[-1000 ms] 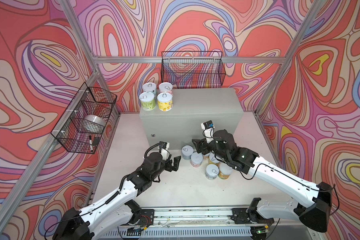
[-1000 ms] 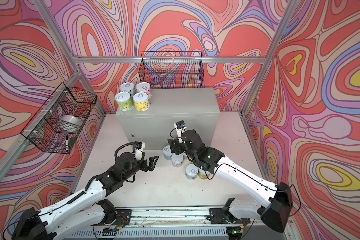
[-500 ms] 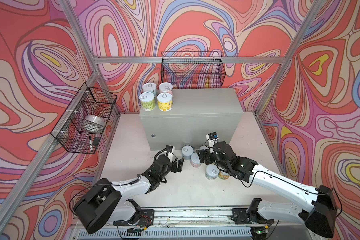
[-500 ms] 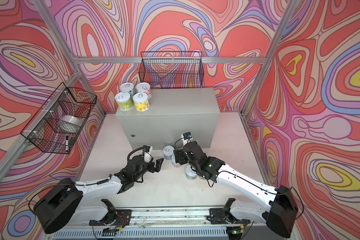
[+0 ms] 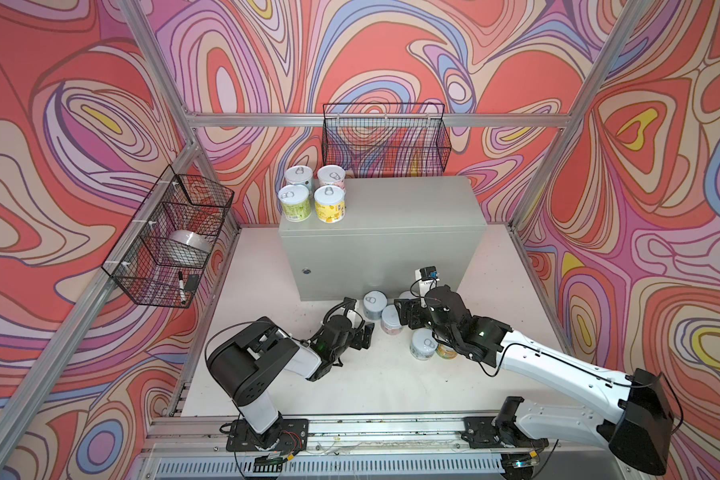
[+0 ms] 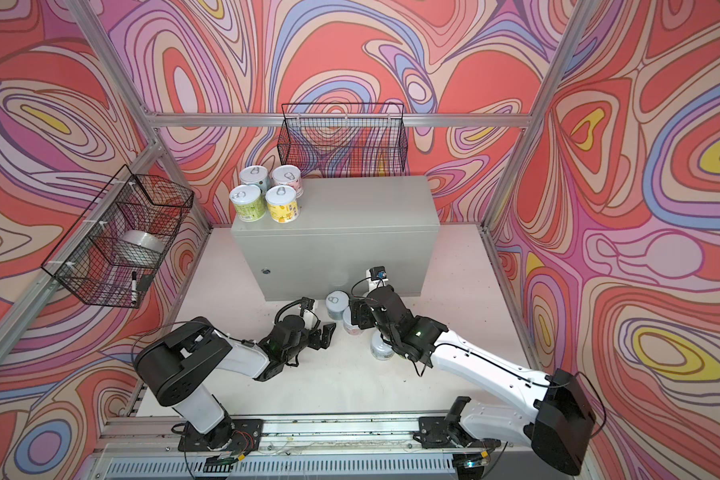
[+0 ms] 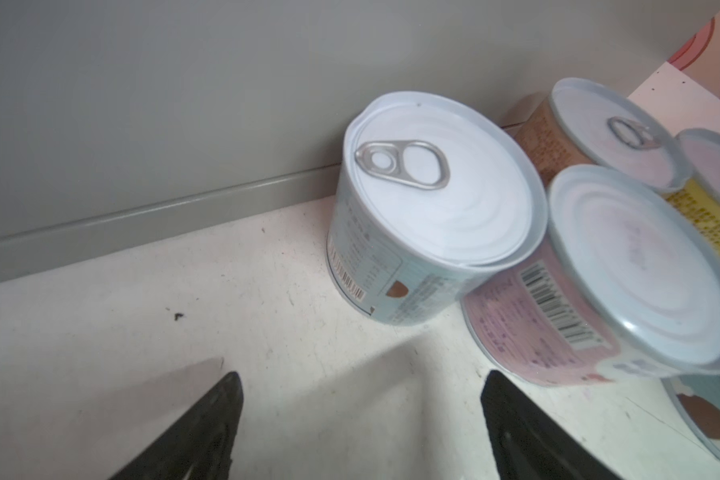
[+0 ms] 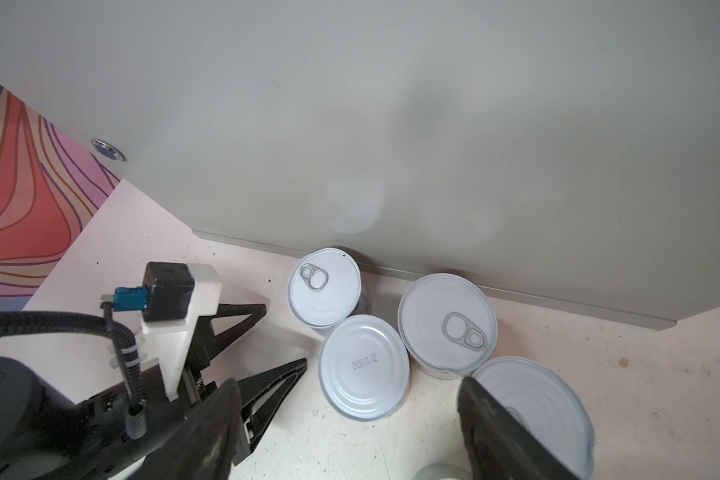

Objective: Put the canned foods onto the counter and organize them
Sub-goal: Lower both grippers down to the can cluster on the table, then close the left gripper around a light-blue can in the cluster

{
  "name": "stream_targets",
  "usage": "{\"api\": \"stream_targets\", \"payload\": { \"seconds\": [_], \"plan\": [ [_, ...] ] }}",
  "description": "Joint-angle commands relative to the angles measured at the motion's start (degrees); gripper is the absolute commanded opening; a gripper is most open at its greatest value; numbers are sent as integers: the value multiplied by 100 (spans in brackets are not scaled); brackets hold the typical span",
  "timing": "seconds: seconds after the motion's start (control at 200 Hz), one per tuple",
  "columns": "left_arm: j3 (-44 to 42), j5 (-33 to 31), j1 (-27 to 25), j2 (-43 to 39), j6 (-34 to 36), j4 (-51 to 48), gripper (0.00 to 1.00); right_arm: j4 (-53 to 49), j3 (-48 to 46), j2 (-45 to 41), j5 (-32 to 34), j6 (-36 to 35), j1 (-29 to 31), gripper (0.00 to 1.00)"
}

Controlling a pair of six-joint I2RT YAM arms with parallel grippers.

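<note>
Left hand (image 5: 364,336) has dropped low and slid toward the blue can (image 5: 374,303), jaws narrowing but apart, empty. Right hand (image 5: 406,313) hovers spread over the same cluster, holding nothing. Four cans (image 5: 312,195) sit at the left end of the counter (image 5: 412,208); the rest stand on the floor against its front. We'd reopen wider, straddle the blue can clear of the pink can (image 5: 391,319) right beside it, lift straight, one arm at a time.
</note>
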Motion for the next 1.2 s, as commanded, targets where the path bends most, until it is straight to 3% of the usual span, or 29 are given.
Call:
{"api": "stream_targets", "payload": {
  "seconds": [0.0,0.461,0.751,0.896,1.197],
  "plan": [
    [152,-69,-29,142,-137,541,90,113,-66,10,142,68,40,84],
    [538,-129,-63,613,-25,565,91,60,-143,-128,316,-5,40,84],
    [656,-447,-211,1101,-43,638,92,153,-236,-123,371,-112,42,84],
    [1226,-953,-360,1373,-90,303,94,186,-224,-78,358,-121,37,85],
    [1452,-1179,-417,1633,3,432,99,135,-256,-183,379,-108,42,85]
  ]
}}
